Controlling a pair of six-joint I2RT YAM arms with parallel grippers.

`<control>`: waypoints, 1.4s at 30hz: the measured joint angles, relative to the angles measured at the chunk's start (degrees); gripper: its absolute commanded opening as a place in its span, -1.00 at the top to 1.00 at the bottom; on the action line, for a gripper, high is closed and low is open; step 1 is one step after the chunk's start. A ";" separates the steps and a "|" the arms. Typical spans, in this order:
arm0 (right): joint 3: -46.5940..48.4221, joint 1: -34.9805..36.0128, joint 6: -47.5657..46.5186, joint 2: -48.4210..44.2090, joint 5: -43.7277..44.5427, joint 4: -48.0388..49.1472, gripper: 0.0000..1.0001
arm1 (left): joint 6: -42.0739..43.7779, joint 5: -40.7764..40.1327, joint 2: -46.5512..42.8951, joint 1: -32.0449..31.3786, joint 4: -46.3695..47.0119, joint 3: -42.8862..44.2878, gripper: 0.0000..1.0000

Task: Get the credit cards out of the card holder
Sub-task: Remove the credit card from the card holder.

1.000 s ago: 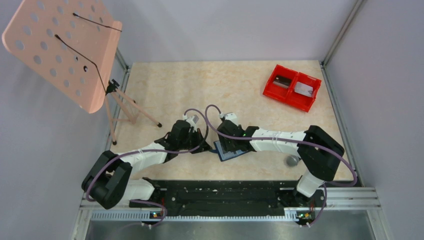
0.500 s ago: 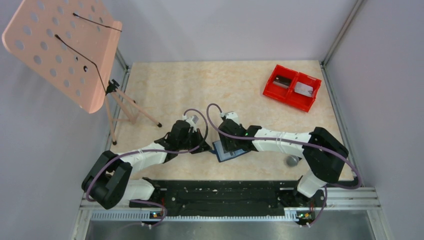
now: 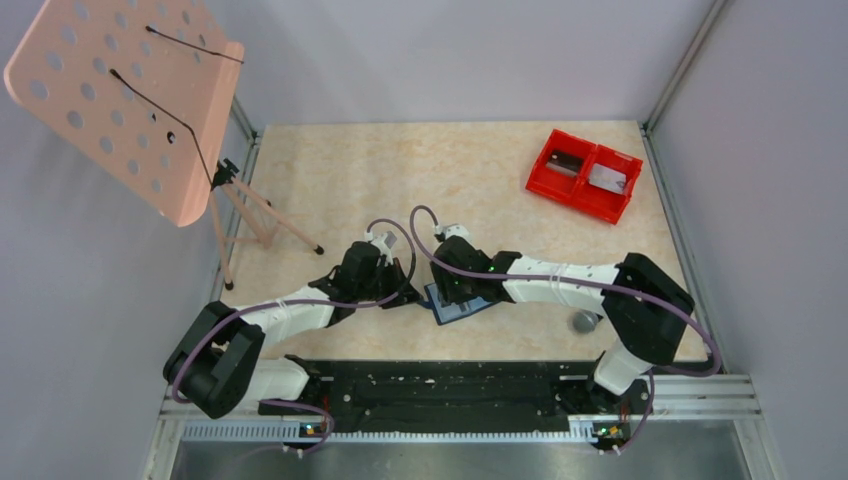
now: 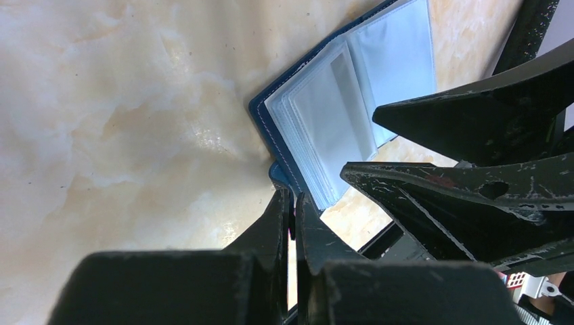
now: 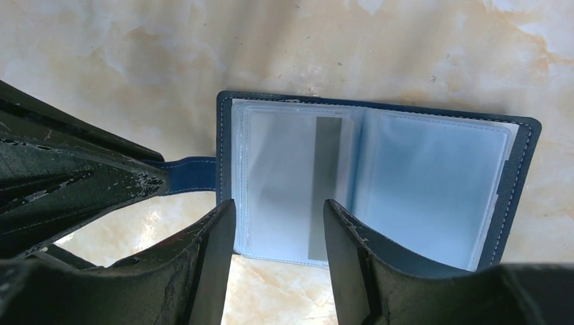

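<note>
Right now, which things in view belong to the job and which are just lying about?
Job: navy-blue bifold card holder, open; pale grey-striped card in its clear sleeve; left tool, shut on its strap; right tool, open.
Lying about: red two-compartment plastic bin; small grey ball; pink perforated music stand.

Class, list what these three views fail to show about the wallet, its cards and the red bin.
Top view: the navy-blue bifold card holder, mostly covered by the right end effector.
Right wrist view: the pale grey plastic card, any print blurred behind cloudy plastic.
Top view: the red two-compartment plastic bin, grey contents too small to identify.
</note>
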 measured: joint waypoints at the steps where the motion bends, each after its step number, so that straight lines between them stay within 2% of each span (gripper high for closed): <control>1: 0.00 0.00 0.02 0.15 -0.07 0.11 -0.01 | 0.00 0.00 -0.02 0.00 0.00 -0.04 1.00; 11: -0.04 0.02 0.02 2.97 0.20 1.05 -0.06 | -0.11 0.00 -0.26 0.00 0.00 -0.22 1.00; 42: -0.17 0.00 -0.92 3.39 1.03 2.23 -0.24 | -0.09 0.00 -0.37 0.00 -0.02 -0.22 1.00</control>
